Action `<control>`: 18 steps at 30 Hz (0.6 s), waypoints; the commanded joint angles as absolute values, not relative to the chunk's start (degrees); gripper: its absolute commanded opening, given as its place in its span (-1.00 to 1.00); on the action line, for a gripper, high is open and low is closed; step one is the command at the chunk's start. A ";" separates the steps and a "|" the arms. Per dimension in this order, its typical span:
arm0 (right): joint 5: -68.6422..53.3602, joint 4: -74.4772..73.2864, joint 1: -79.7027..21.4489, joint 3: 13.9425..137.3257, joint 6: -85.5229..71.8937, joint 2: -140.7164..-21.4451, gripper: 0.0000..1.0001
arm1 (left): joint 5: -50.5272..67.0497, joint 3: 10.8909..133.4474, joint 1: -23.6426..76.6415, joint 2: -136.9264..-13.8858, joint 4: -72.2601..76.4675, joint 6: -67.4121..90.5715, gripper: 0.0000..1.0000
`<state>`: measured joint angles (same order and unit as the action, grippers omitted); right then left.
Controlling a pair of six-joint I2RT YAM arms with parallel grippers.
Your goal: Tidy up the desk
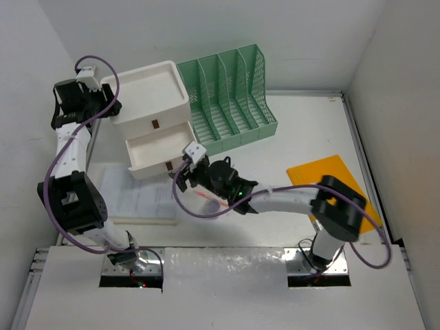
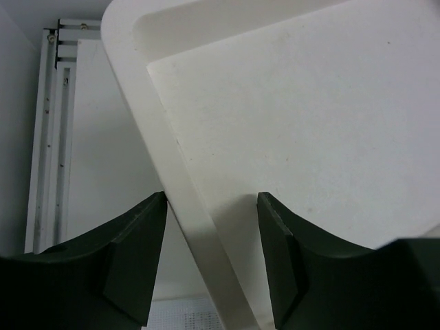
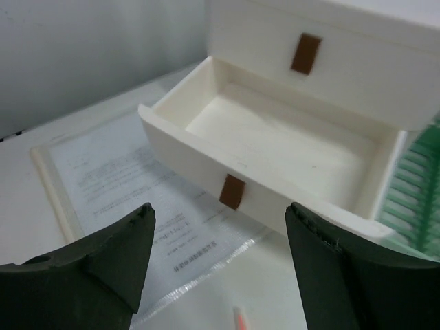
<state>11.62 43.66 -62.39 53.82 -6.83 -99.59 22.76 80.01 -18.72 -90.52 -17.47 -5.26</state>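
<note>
The worktop (image 1: pixel 302 124), a wide white rectangle edged with thin metal rails, is spread beneath everything and is loaded with a white drawer box (image 1: pixel 148 96) and green mesh rack (image 1: pixel 230 96) at the far side, an orange folder (image 1: pixel 323 172) at the right and a sleeved sheet (image 1: pixel 134 196) at the left. The left arm (image 1: pixel 69 148) is stretched toward the far-left corner, the left jaws parted astride the box's top rim. The right arm (image 1: pixel 289 198) is bent leftward across the near middle, the right jaws held wide apart before the pulled-out drawer (image 3: pixel 275 144).

Nothing legible — printed sheet (image 3: pixel 117 185) shows lines of txt, seemingly too small/blurred to read.
</note>
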 commanded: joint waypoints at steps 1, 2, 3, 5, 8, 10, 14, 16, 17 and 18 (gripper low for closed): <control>15.54 26.36 -61.00 53.08 -5.97 -89.41 0.49 | 29.53 79.10 -17.84 -89.12 -24.26 -5.80 0.05; 17.38 22.02 -59.08 53.61 -9.20 -87.73 0.47 | 29.53 79.19 -17.84 -88.95 -24.43 -5.97 0.08; 20.71 17.10 -57.76 54.40 -11.32 -85.54 0.46 | 29.62 79.28 -17.84 -88.42 -24.35 -6.15 0.09; 22.40 4.87 -52.86 56.33 -18.67 -84.90 0.46 | 29.88 79.72 -17.93 -87.55 -24.35 -6.24 0.11; 23.11 -4.29 -47.12 57.13 -26.33 -87.97 0.46 | 30.41 79.72 -17.84 -86.31 -24.17 -6.15 0.12; 23.03 -6.15 -45.71 58.35 -28.12 -91.82 0.47 | 30.58 79.72 -17.84 -85.70 -24.43 -6.24 0.13; 23.47 -7.38 -44.56 63.45 -29.88 -98.77 0.47 | 30.67 79.63 -17.84 -84.47 -25.92 -7.29 0.14; 23.20 -7.12 -44.04 66.70 -30.06 -103.07 0.41 | 30.41 79.45 -17.84 -83.94 -26.19 -7.73 0.15; 23.20 -7.29 -43.77 67.84 -30.15 -104.31 0.36 | 30.24 79.45 -17.84 -83.59 -26.54 -8.34 0.15; 23.29 -7.47 -43.60 69.42 -30.49 -105.46 0.34 | 30.06 79.45 -17.84 -83.32 -26.72 -8.61 0.15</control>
